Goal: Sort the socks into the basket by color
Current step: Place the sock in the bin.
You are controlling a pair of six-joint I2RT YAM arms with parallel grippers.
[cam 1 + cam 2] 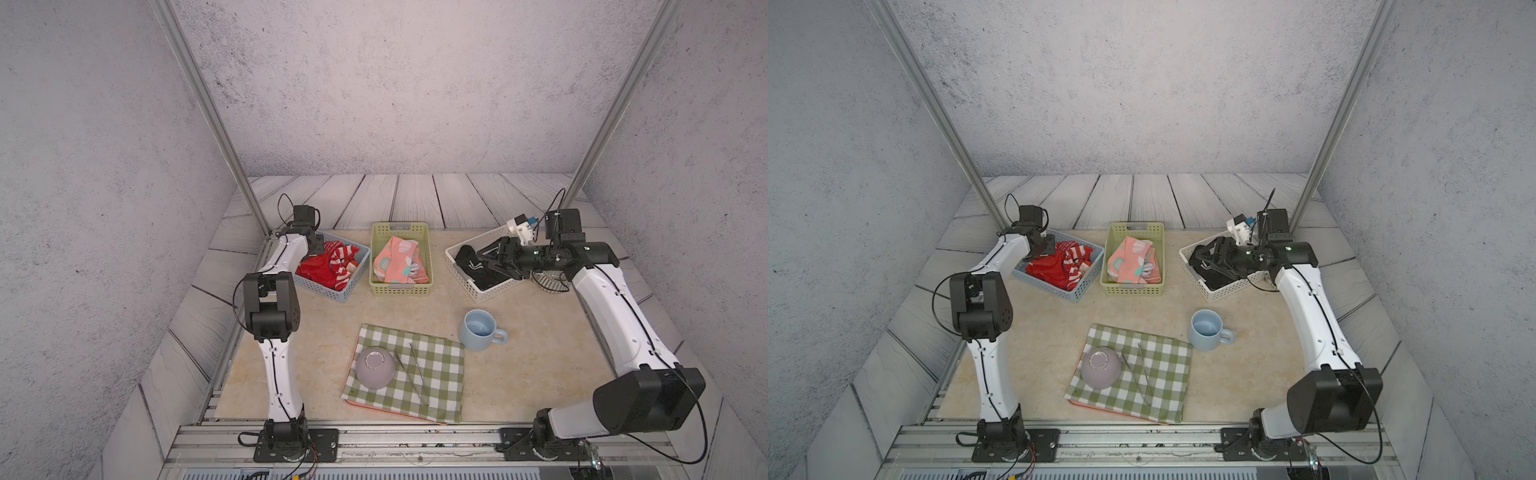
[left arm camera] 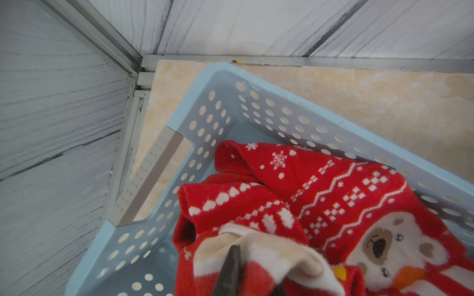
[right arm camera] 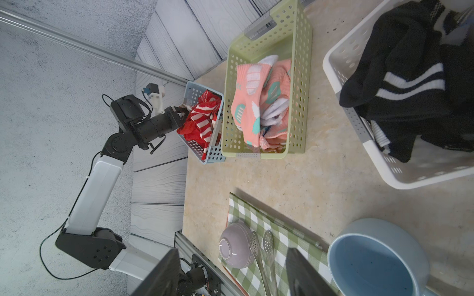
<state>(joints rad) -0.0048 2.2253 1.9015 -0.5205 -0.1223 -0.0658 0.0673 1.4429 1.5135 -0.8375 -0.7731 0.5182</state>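
Red Christmas socks (image 1: 328, 266) (image 2: 333, 184) fill the blue basket (image 1: 362, 266) at the back left. My left gripper (image 2: 254, 280) (image 1: 318, 245) reaches into it, its jaws nearly together with the white toe of a red sock (image 2: 272, 251) draped over and between them. Pink socks with teal patches (image 1: 399, 262) (image 3: 259, 102) lie in the green basket (image 1: 373, 257). Black socks (image 1: 467, 257) (image 3: 410, 77), some striped, sit in the white basket (image 1: 469, 287). My right gripper (image 1: 484, 262) (image 3: 232, 276) hovers over that basket, open and empty.
A green-and-white checked cloth (image 1: 436, 374) lies at the front with an upturned mauve bowl (image 1: 375, 368) and metal tongs (image 1: 415, 374) on it. A pale blue mug (image 1: 478, 330) stands to its right. Aluminium posts rise at both back corners.
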